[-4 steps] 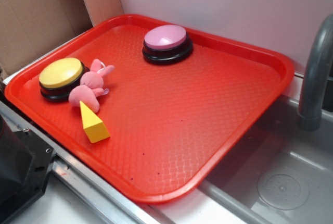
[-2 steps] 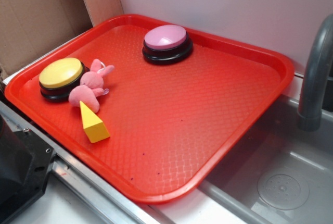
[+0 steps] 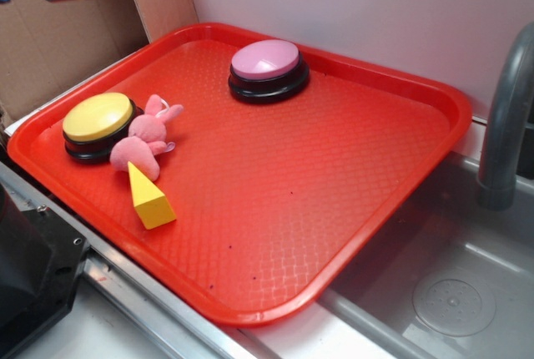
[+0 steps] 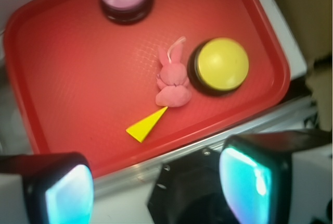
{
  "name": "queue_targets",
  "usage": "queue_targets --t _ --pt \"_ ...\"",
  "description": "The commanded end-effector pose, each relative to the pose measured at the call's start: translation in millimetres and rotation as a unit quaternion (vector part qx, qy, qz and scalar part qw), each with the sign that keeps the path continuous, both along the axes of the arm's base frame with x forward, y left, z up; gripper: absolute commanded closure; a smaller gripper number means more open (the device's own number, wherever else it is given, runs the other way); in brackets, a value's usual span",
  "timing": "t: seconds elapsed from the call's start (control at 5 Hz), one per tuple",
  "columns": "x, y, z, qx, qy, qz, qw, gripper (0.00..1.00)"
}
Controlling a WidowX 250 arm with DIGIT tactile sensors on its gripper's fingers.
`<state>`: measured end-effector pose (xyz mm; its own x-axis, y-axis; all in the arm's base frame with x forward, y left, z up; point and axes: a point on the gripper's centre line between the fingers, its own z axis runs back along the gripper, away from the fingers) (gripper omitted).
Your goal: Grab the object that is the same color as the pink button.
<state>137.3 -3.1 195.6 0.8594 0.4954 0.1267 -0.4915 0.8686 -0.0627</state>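
We see one fuzzy pink bunny [image 3: 143, 143] touching the yellow button [image 3: 98, 125]; two buttons total; gripper [image 4: 156, 179] fingers apart.

No readable txt, labels, nos. or signs anywhere in either view.
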Motion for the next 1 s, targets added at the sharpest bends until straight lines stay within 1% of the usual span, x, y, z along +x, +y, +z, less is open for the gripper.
queue_targets --t 0.0,0.2,0.4,0.6,0.8 --pt "21.6 17.0 -49.3 0.016 0.0 0.149 0.989 0.0" --pt "29.8 30.2 -86.4 -0.004 0.017 0.169 0.986 0.0" --pt "35.6 39.6 -112.7 0.018 0.022 0.188 0.982 0.0" --pt "37.6 43.9 -137.0 0.032 0.027 0.188 0.981 0.0" --pt "35.8 41.7 -151.7 0.042 0.027 0.185 0.982 0.0"
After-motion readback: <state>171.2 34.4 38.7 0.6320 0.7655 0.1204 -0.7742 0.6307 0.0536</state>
